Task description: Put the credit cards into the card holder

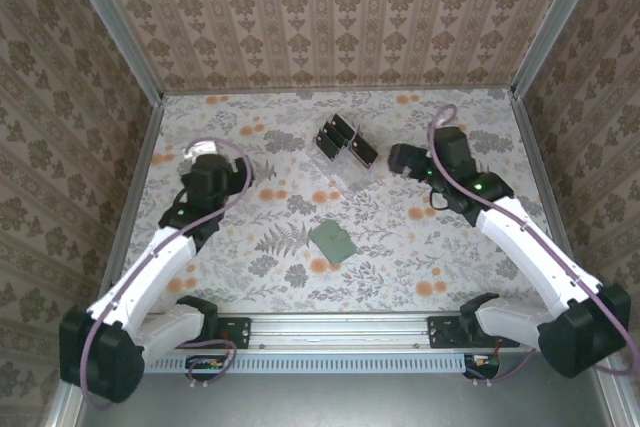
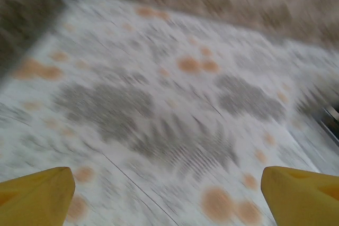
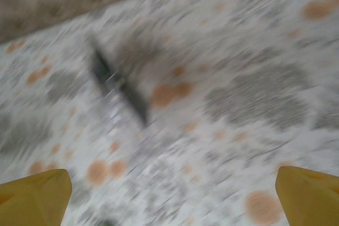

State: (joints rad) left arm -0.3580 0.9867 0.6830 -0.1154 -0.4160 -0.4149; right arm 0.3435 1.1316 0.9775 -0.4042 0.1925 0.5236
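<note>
Overhead, the flat grey-green squarish card holder (image 1: 331,240) lies at centre, dark credit cards (image 1: 345,142) standing in a clear plastic rack (image 1: 355,175) behind it. Blurred wrist views show the left gripper (image 2: 167,178) and right gripper (image 3: 172,175) gaping, empty.

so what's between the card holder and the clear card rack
Nothing; in the top view just bare floral tabletop lies between card holder and clear rack.

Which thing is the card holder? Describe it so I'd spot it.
On the floral table, look midway between the left arm and right arm. Just nearer their bases than the clear rack of dark cards lies the card holder: flat, squarish, and the only dull green thing there.
</note>
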